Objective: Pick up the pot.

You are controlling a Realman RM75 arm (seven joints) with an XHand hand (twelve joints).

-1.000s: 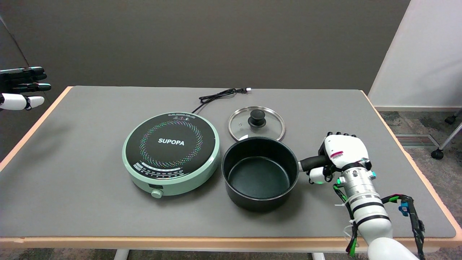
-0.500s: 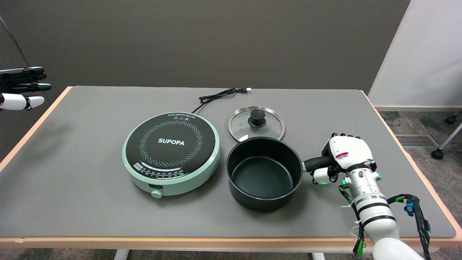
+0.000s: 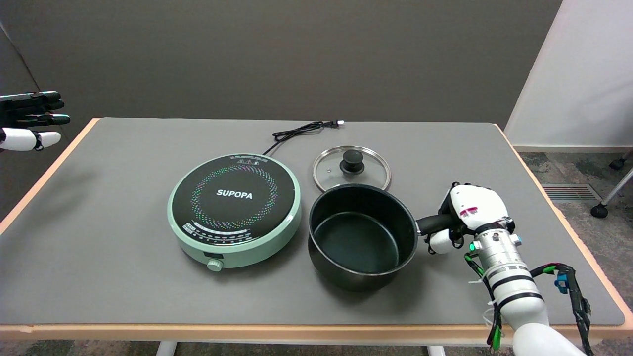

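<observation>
Right hand (image 3: 470, 210) wrapped around the black handle (image 3: 431, 225) of the pot (image 3: 362, 236), fingers curled over the top of it and the thumb tucked beneath, holding it firmly. Pot toward the table's (image 3: 123, 148) near right quarter, open and with nothing inside, tilted slightly, with a shadow beneath its base; cannot tell whether the base is clear of the grey surface. Handle pointing toward the right edge. Just behind the pot, toward the far edge, a glass lid (image 3: 351, 168) lying flat with its black knob up, its near rim hidden behind the pot's rim. Beside the pot on the left, close but apart, a round green induction cooker (image 3: 234, 208) marked SUPOPA, its black power cord (image 3: 301, 130) trailing toward the far edge.
</observation>
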